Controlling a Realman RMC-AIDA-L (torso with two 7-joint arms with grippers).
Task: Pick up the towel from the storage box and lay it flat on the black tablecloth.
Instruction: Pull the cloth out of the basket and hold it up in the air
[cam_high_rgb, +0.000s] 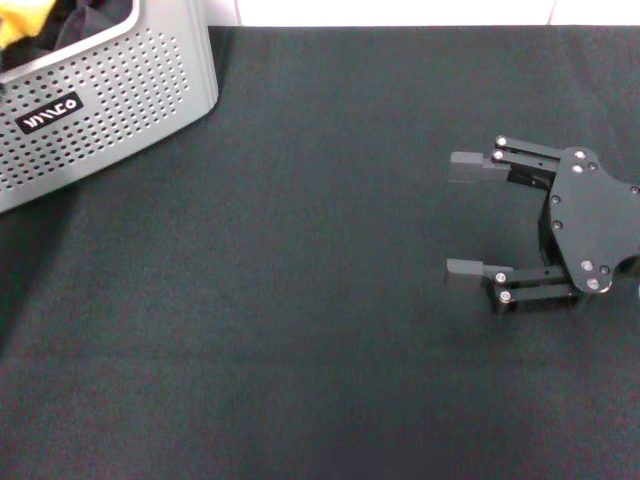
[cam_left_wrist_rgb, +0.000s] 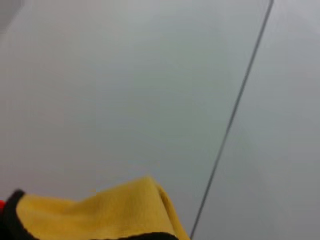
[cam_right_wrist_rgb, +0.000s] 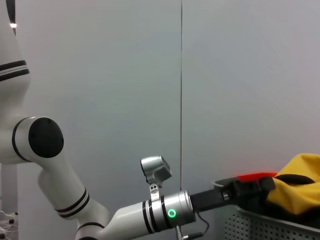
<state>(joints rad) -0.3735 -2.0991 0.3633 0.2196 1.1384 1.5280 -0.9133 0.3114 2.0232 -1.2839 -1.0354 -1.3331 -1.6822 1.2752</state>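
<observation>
The light grey storage box stands at the far left corner of the black tablecloth. A yellow patch of the towel shows inside it. From the right wrist view the towel bulges above the box's rim, and my left gripper reaches into it at rim height. Close to the left wrist camera lies a yellow fold of towel with a black edge. My right gripper hovers open over the cloth at the right, holding nothing.
A dark shape lies in the box beside the yellow patch; I cannot tell what it is. A white strip runs along the cloth's far edge. Behind the box is a plain grey wall.
</observation>
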